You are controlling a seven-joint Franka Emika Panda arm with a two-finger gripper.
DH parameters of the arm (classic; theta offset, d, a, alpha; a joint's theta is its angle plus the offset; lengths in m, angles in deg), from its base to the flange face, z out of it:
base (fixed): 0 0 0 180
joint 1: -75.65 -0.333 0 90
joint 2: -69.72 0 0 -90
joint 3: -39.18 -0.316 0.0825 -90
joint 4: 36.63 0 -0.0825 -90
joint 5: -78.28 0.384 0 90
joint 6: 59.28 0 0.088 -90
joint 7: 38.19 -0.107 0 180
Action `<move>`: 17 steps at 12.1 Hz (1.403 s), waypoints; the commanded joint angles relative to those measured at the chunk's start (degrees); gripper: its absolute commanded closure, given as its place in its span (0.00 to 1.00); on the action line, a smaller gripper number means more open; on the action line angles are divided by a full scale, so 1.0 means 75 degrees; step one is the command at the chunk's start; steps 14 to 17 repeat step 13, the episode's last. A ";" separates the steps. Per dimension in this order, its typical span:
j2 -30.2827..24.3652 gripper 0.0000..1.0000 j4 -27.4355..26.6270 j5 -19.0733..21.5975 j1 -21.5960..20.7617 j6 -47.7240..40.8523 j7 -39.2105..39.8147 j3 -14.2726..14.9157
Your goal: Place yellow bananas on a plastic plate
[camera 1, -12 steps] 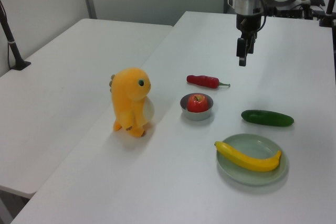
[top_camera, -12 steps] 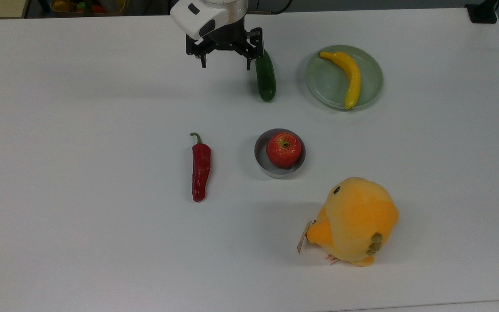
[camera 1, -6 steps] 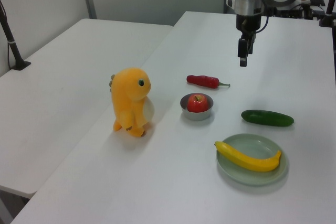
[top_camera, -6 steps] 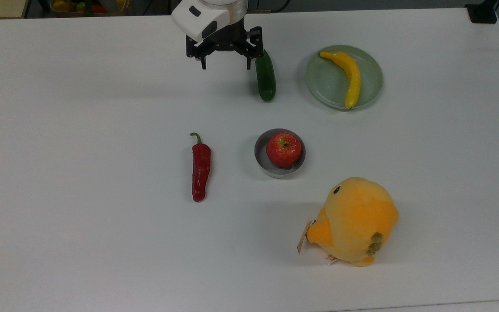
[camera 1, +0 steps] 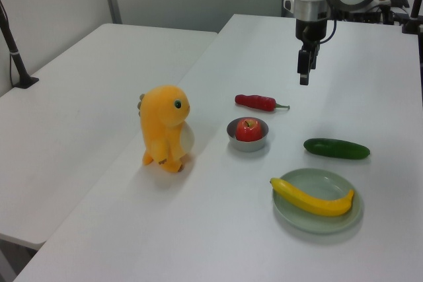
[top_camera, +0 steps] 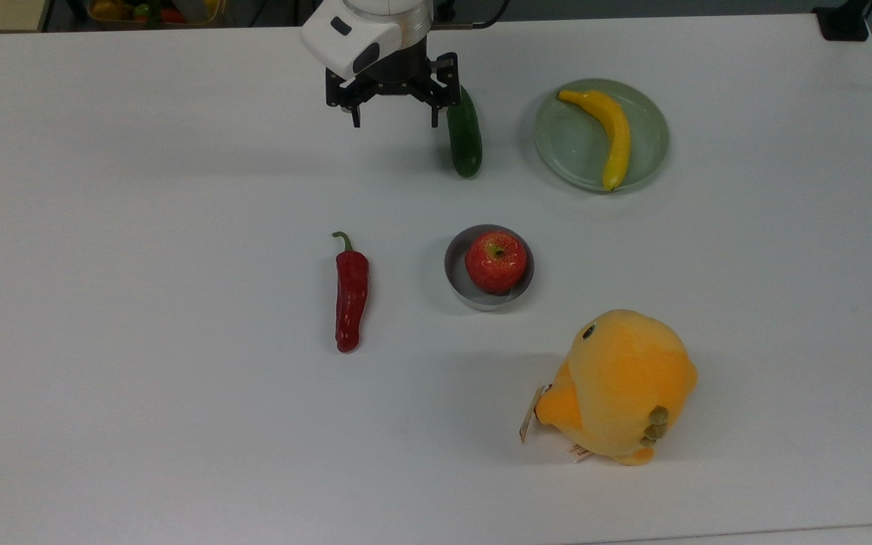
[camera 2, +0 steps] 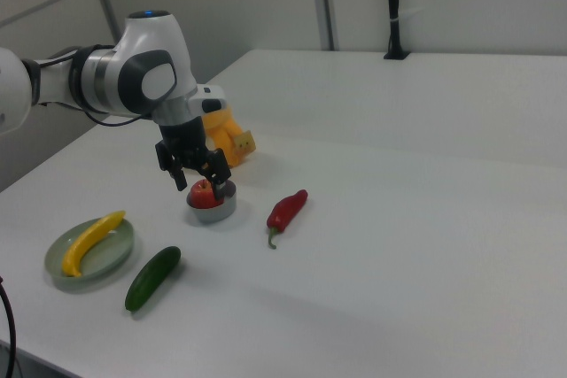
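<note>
White table, claw spread wide, empty, raised

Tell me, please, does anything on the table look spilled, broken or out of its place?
Nothing stands out. The banana lies inside the pale green plate, the apple sits in the metal bowl, and the cucumber, the red pepper and the plush toy rest apart on the table.
</note>
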 commanded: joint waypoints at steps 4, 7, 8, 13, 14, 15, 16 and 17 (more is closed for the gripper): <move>0.0018 0.00 0.0065 0.0167 -0.0090 0.0118 0.0157 0.0091; 0.0007 0.00 0.0077 0.0167 -0.0219 0.0118 0.0145 0.0325; 0.0018 0.00 0.0089 0.0178 -0.0254 0.0118 0.0145 0.0384; 0.0065 0.00 0.0100 0.0214 -0.0325 0.0118 0.0145 0.0490; 0.0065 0.00 0.0100 0.0214 -0.0325 0.0118 0.0145 0.0490; 0.0065 0.00 0.0100 0.0214 -0.0325 0.0118 0.0145 0.0490; 0.0065 0.00 0.0100 0.0214 -0.0325 0.0118 0.0145 0.0490; 0.0065 0.00 0.0100 0.0214 -0.0325 0.0118 0.0145 0.0490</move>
